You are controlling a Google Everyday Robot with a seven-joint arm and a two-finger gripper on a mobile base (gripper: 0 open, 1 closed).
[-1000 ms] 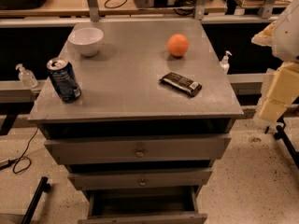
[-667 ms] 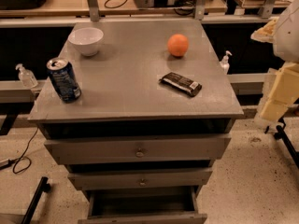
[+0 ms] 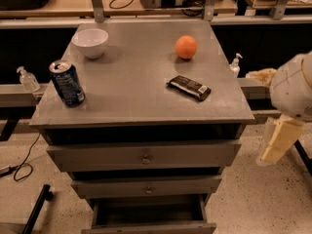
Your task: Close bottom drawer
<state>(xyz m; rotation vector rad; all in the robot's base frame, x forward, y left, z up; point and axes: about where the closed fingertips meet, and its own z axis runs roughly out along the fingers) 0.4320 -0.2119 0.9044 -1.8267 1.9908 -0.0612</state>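
Note:
The bottom drawer point(image 3: 148, 226) is the lowest of three grey drawers in the cabinet and stands pulled out, its empty inside showing at the frame's bottom edge; its knob is out of view. The two drawers above it, the top drawer point(image 3: 145, 155) and the middle drawer point(image 3: 146, 186), are pushed further in. My arm's white rounded body point(image 3: 292, 87) is at the right edge, beside the cabinet. The gripper point(image 3: 279, 140), a pale cream piece, hangs below it, a little higher than the tabletop, off the cabinet's right side and touching nothing.
On the cabinet top point(image 3: 136, 96) are a white bowl point(image 3: 90, 42), a blue can point(image 3: 67, 83), an orange point(image 3: 186, 47) and a dark snack bar point(image 3: 189, 87). Sanitizer bottles point(image 3: 27, 79) point(image 3: 235, 64) stand on the rails at both sides. A black post point(image 3: 36, 211) leans at lower left.
My arm and gripper have come down along the cabinet's right side, but are still above tabletop level. The drawers and tabletop objects have not moved.

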